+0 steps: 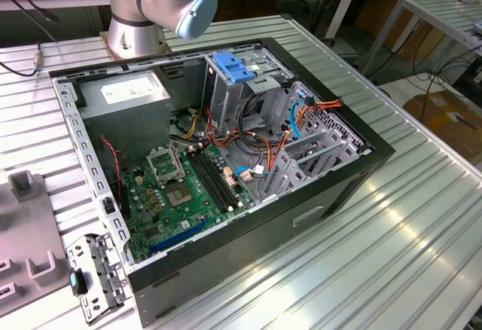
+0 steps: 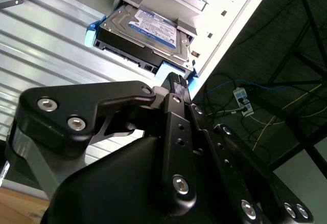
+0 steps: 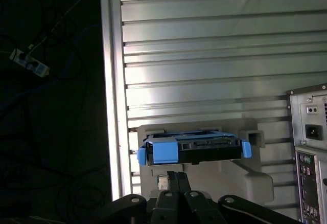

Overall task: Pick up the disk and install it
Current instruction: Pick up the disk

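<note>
Out by the edge of the ribbed table (image 3: 204, 55), the disk (image 3: 194, 150) stands on end in a grey holder (image 3: 250, 183), and the gripper (image 3: 176, 177) is lined up squarely in front of it. Its fingers are drawn together with nothing between them, so it holds nothing.

In both wrist views the disk sits just beyond the fingertips on their far side, close but apparently not touching. One short end faces the gripper, with a blue rail at each corner and a blue tab (image 3: 158, 150) nearest the tips. That puts the disk's long axis running straight away from the gripper, along the line it points. In the second wrist view the white-and-blue label (image 2: 153, 27) faces sideways.

The computer case (image 1: 339, 187) stands open on the same table, its metal cage with the blue latch (image 1: 235, 66) at the far side in the exterior view. The case's rear panel (image 3: 309, 147) stands close beside the holder. Judged from this, the pick has not begun.
</note>
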Robot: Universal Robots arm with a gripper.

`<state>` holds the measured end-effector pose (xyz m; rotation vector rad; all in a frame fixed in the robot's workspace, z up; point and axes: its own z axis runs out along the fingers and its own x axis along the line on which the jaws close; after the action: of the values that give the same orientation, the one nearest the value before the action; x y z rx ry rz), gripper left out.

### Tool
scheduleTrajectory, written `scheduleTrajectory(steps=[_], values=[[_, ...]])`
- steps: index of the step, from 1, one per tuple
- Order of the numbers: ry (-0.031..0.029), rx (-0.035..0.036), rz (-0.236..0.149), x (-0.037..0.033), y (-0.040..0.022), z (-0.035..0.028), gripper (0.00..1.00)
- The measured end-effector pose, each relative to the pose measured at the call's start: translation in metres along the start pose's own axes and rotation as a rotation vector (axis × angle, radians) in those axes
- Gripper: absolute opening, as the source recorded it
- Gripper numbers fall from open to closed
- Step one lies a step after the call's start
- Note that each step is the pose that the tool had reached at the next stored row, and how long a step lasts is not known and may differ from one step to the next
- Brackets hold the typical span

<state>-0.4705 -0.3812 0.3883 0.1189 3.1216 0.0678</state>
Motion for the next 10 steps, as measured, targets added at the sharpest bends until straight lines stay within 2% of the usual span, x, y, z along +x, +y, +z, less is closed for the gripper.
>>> scheduleTrajectory(steps=[10], values=[[0.0004, -0.0001, -0.008, 0.0002, 0.0000, 0.0000, 0.11]])
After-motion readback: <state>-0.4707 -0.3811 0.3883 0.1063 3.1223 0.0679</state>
